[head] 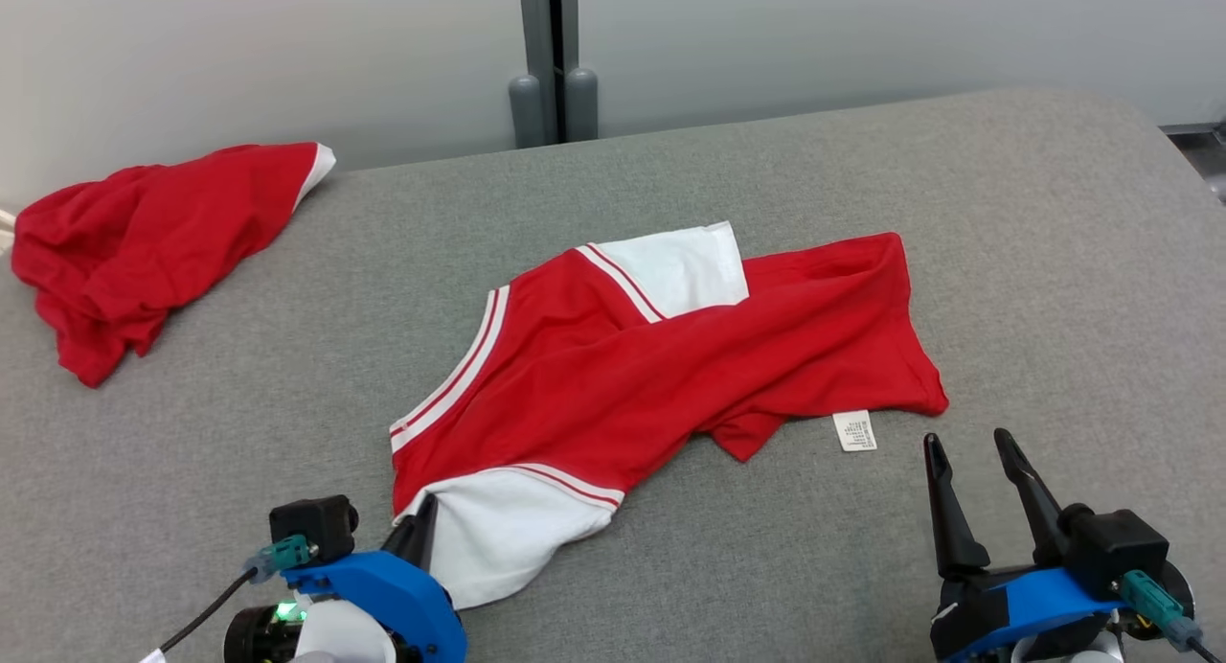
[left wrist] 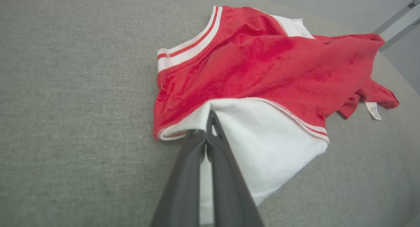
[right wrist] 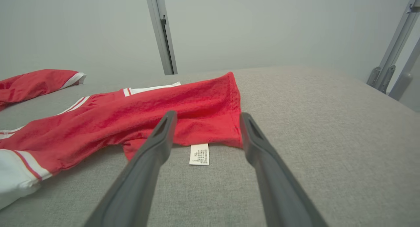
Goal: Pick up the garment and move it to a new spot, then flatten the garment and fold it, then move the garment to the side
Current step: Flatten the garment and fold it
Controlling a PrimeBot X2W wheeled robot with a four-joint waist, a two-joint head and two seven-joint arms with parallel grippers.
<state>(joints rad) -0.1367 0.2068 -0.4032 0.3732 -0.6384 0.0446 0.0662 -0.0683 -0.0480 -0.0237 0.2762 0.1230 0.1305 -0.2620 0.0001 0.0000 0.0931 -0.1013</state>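
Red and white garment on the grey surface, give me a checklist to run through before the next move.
1. Left gripper shut on the garment at its white sleeve: ok.
2. Right gripper open and holding nothing: ok.
3. Right gripper at the red hem: not ok, it sits short of it, near the label.
4. Garment flat: not ok, bunched and creased.
5. Other red garment apart, at far left: ok.
6. Layers pinched by the left gripper: cannot tell.
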